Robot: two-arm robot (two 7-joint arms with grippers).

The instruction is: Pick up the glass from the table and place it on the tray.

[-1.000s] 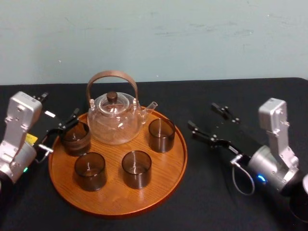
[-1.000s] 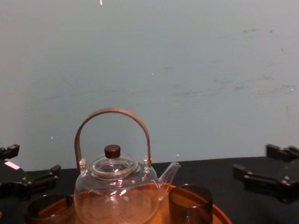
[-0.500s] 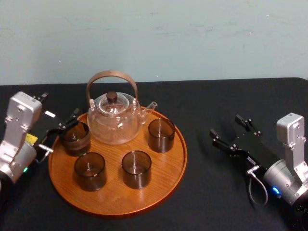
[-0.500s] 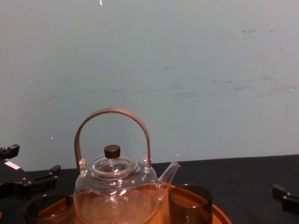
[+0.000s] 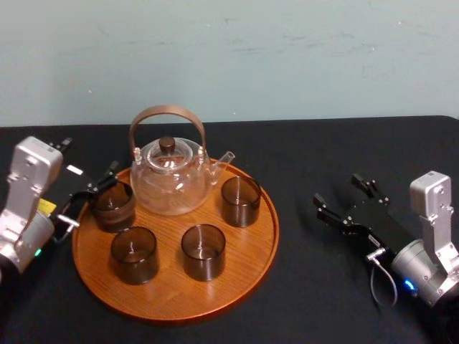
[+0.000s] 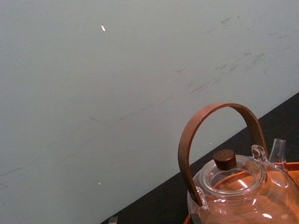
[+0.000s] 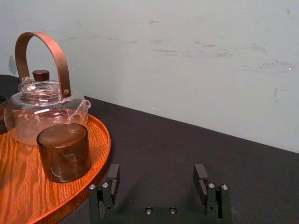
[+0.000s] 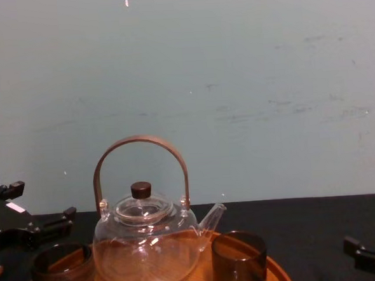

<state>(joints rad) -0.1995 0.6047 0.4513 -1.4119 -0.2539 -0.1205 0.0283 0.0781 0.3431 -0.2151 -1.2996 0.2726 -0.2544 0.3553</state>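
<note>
The round wooden tray (image 5: 247, 247) sits on the black table (image 5: 323, 147) and carries a glass teapot (image 5: 168, 179) and several smoked glasses. Every glass I see stands upright on the tray, for example the right one (image 5: 240, 201) (image 7: 64, 151) and the back left one (image 5: 112, 206) (image 8: 61, 269). My left gripper (image 5: 87, 161) (image 8: 32, 210) is open at the tray's left rim, just behind the back left glass. Over the table right of the tray, my right gripper (image 5: 342, 193) (image 7: 156, 186) stands open and empty.
The teapot's brown arched handle (image 8: 138, 143) rises well above the glasses. A pale wall stands behind the table's far edge. Bare black table lies between the tray and the right gripper.
The right gripper has drawn back to the right, away from the tray, mostly in the first half second. The left gripper, glasses and teapot have not moved.
</note>
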